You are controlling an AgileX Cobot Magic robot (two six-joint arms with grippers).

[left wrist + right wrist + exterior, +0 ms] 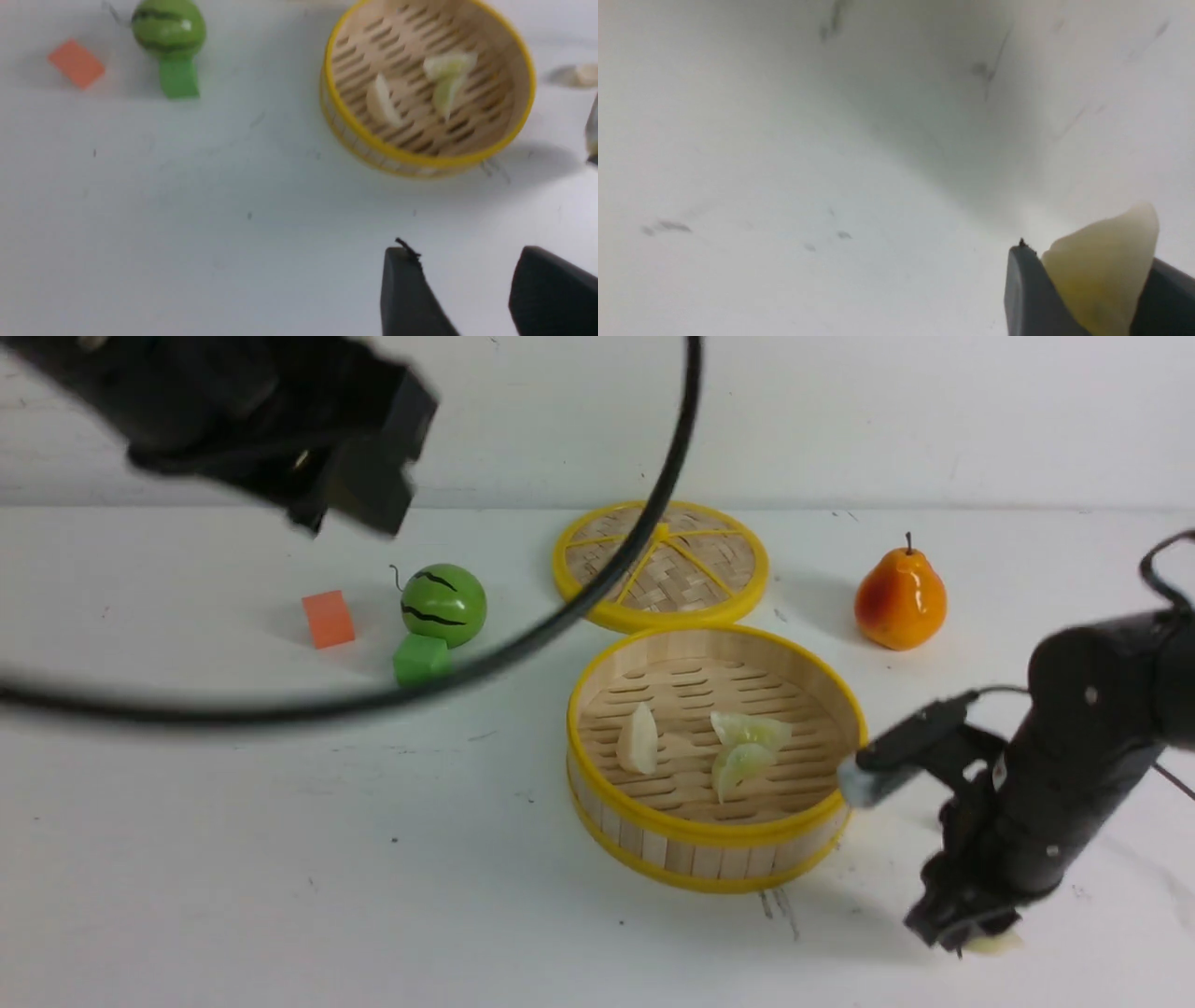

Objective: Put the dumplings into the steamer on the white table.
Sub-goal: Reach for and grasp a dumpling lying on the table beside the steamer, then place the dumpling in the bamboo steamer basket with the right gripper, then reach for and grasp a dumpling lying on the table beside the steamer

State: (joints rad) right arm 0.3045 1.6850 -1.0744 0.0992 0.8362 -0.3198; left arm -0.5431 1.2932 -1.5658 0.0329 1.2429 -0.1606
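Clamping one dumpling [1111, 252] beside the steamer [714, 845]: right end effector [1087, 284] | left end effector [462, 261]: jaws apart, empty | three dumplings [747, 747] inside steamer

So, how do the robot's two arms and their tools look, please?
Both arms are matt black. A thick black cable hangs by the left arm. The right arm has rounded joints with small pale screws and a thin wire. The left tool and right tool each have two dark, tapering fingers.

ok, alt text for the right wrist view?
A pale cream dumpling is pinched between the dark fingers of the right gripper, over the white table, which shows faint dark scuffs.
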